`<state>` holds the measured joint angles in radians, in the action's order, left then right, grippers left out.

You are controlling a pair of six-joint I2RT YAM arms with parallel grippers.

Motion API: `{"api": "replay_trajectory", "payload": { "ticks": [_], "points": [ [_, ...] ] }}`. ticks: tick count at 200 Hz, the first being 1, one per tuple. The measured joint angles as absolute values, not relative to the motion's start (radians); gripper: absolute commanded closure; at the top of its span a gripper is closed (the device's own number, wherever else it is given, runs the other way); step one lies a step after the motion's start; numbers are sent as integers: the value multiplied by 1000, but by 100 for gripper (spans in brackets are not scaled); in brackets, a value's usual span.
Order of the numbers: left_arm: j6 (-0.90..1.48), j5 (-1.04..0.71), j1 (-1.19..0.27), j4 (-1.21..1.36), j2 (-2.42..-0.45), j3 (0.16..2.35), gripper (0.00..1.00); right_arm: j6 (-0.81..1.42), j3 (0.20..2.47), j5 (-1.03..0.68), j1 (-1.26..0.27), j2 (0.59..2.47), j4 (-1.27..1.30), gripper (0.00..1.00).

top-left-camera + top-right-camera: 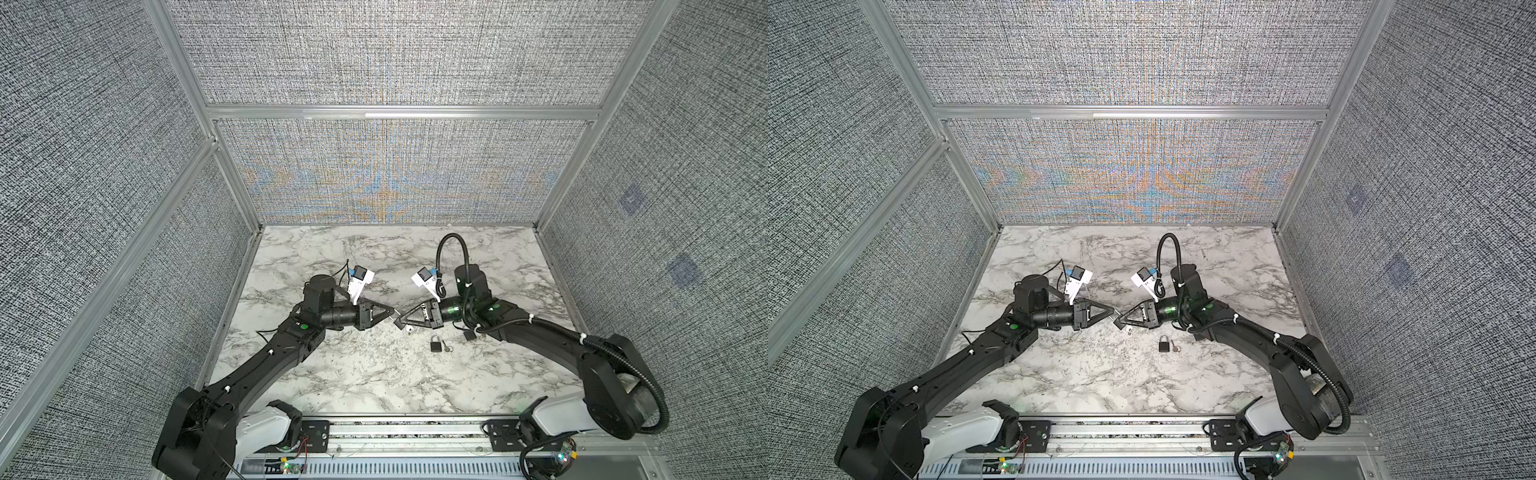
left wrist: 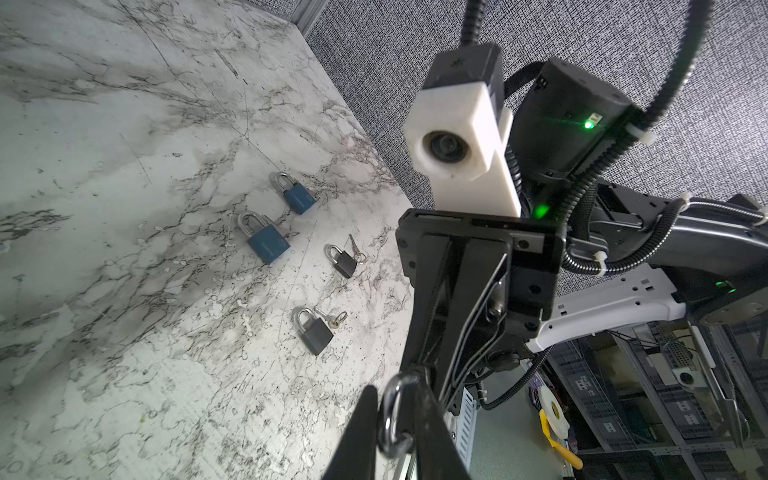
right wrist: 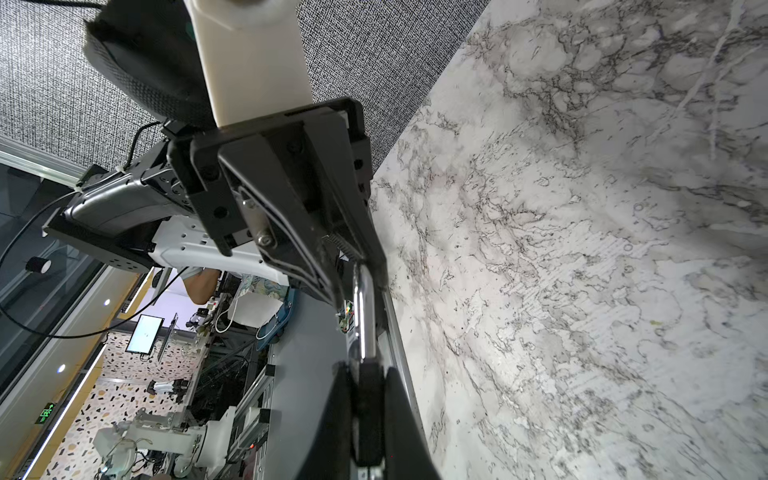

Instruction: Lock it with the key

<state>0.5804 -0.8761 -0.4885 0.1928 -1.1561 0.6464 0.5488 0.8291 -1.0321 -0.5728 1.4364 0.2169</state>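
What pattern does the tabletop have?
Tabletop: white marble, grey veins; clearest in a top view.

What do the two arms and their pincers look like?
Left arm and right arm are black with white base links and green lights. Left pincer and right pincer are black triangles, each with a white camera block. A ribbed black conduit, zip-tied white, runs along the right arm.

padlock [image 3: 363, 316] body: mostly hidden in right hand [image 3: 368, 372] | hanging bit [image 1: 409, 329]: unclear

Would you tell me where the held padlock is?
The padlock, close in the right wrist view, is over the table: body in the right gripper, shackle in the left gripper, left of a loose padlock in both top views.
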Motion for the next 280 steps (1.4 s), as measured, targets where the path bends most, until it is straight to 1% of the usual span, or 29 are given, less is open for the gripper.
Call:
{"api": "replay_trajectory", "payload": {
  "ticks": [41,78,183,280],
  "points": [
    [580,-870,-487,194,-1158,640,91,546,835,-1032,-570,1436,210,100],
    [593,-878,-487,219,-1169,638,100,546,836,-1037,-569,1435,204,100],
    [595,-897,-487,284,-1199,632,100,646,837,-1048,-564,1430,221,100],
    [660,-872,-499,374,-1196,561,100,698,838,-1067,-565,1487,269,100]
  ]
}}
